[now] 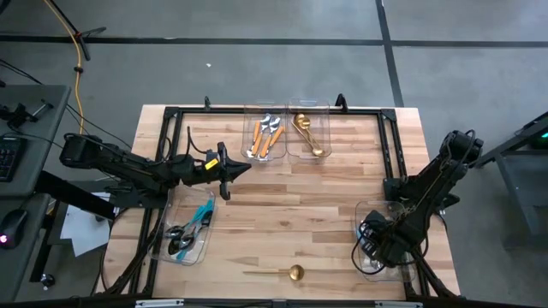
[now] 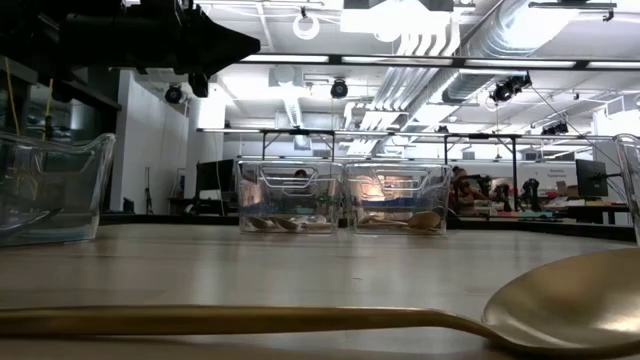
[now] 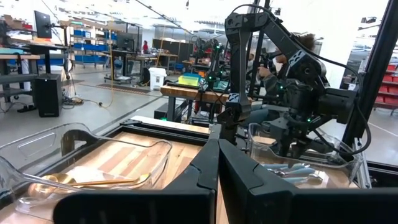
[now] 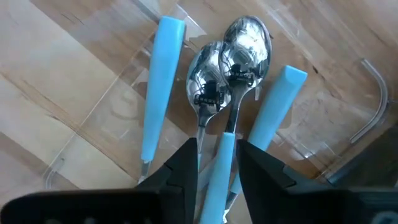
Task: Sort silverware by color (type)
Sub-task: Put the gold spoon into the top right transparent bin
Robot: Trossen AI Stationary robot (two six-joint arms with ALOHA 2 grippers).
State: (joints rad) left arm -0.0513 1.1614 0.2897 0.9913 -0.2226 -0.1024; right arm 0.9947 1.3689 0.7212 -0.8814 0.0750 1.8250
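At the table's left edge, a clear bin (image 1: pixel 182 239) holds dark-headed utensils with blue handles (image 1: pixel 190 229). Just above it the left gripper (image 1: pixel 229 168) hovers over bare wood, fingers pressed together and holding nothing. The middle of the table (image 1: pixel 282 218) lies open between the bins. Along the far edge stand two bins side by side: one with orange-handled spoons (image 1: pixel 266 137), the next with gold spoons (image 1: pixel 310 135). A single gold spoon (image 1: pixel 278 272) lies near the front edge, apart from everything. At the right edge the right gripper (image 4: pixel 219 163) reaches down into a bin (image 1: pixel 384 257), its fingers parted narrowly on either side of the handle of a light-blue-handled spoon (image 4: pixel 239 68); whether they are touching it cannot be told.
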